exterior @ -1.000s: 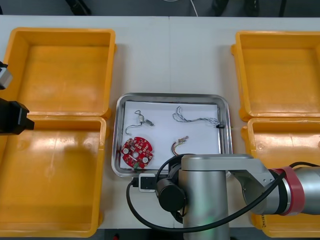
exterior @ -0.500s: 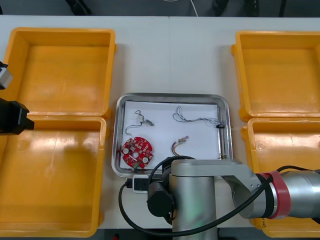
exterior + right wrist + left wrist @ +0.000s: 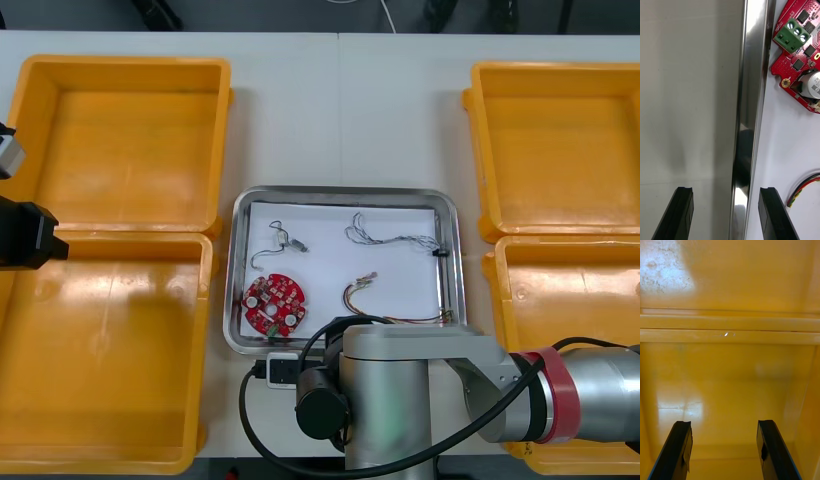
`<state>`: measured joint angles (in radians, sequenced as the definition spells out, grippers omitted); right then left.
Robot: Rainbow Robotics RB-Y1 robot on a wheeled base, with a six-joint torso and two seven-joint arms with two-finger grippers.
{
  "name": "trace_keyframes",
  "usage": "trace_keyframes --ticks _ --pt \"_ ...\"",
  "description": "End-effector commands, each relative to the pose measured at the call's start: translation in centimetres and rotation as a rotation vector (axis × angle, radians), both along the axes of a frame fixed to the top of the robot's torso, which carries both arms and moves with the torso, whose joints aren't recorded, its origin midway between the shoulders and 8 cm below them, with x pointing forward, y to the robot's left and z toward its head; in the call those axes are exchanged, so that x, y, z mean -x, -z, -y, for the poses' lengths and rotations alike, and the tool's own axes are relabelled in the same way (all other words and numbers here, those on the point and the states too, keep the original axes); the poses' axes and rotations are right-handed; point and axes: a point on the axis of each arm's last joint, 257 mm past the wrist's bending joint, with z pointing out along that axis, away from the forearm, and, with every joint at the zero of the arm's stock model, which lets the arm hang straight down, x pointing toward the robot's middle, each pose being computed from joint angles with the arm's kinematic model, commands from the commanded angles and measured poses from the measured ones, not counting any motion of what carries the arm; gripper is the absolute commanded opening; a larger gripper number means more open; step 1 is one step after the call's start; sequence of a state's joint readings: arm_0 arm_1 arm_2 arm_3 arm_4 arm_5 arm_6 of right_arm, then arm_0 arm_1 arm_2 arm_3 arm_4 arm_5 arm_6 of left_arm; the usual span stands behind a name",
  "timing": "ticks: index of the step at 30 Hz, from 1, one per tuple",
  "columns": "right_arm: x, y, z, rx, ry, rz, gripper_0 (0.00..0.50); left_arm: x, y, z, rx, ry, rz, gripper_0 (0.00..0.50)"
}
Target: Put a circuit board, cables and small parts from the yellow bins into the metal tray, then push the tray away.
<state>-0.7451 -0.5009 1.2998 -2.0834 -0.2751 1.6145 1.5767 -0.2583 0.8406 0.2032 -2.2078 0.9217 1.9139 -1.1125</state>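
Observation:
The metal tray [image 3: 243,262], white inside, lies between the yellow bins. It holds a round red circuit board [image 3: 273,305], a black cable [image 3: 278,243], a blue and white cable [image 3: 385,235], a red and yellow cable [image 3: 360,292] and a small metal part [image 3: 441,285]. My right arm [image 3: 400,400] covers the tray's near edge. My right gripper [image 3: 726,213] is open and straddles the tray's near rim [image 3: 748,112], one finger [image 3: 681,210] over the table, the other [image 3: 771,210] over the white inside, with the circuit board [image 3: 801,63] beyond. My left gripper [image 3: 724,450] hangs open over a yellow bin.
Two yellow bins [image 3: 125,140] [image 3: 100,350] stand left of the tray and two [image 3: 555,150] [image 3: 570,300] stand right; all look bare inside. My left arm [image 3: 25,235] is parked at the far left, above the meeting bin rims [image 3: 730,330].
My right arm has slid left along the tray's near edge, uncovering more of the red and yellow cable. The tray and left arm have not moved.

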Motion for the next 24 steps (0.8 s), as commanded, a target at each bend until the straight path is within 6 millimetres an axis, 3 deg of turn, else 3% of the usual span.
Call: trace_keyframes --ticks 1,24 --pt "1.23 0.25 -1.51 -0.012 -0.046 -0.007 0.500 0.32 -1.36 -1.37 -0.075 0.056 0.025 0.500" --pt "0.44 0.16 -1.89 -0.016 -0.031 0.024 0.500 0.32 -1.36 -1.37 -0.075 0.056 0.025 0.500"
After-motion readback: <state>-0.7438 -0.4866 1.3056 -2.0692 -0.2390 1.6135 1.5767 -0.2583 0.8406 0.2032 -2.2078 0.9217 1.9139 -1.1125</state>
